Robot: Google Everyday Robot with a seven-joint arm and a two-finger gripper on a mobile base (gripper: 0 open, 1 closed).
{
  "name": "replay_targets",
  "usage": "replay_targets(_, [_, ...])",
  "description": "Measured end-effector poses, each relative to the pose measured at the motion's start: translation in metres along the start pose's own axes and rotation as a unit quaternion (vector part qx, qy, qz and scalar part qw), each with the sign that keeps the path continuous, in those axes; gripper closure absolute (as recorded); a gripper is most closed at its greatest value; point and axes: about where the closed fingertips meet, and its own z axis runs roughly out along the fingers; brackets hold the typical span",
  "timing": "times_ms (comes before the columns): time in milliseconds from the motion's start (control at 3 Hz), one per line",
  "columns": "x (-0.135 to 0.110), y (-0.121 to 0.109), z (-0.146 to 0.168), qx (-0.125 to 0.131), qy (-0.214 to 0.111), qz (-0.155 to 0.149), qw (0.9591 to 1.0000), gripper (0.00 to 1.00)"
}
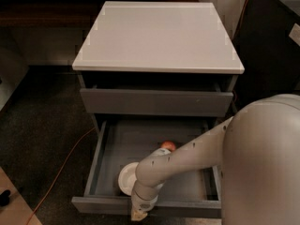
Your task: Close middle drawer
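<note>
The middle drawer stands pulled far out of the grey cabinet, its plain front panel near the bottom of the camera view. A white bowl and a small red apple lie on its grey floor. My arm reaches down over the drawer, and my gripper hangs in front of the drawer's front panel, at its middle, touching or very close to it. The arm hides part of the bowl.
The top drawer sits slightly out under the white cabinet top. An orange cable runs over the dark carpet at the left. A dark wall or cabinet stands at the right.
</note>
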Motion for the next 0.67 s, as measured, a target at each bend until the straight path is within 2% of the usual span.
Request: replay_targets(667, [-0.0004,-0.0114,-0.0039,0.014,0.005,0.004,0.9999,1.00])
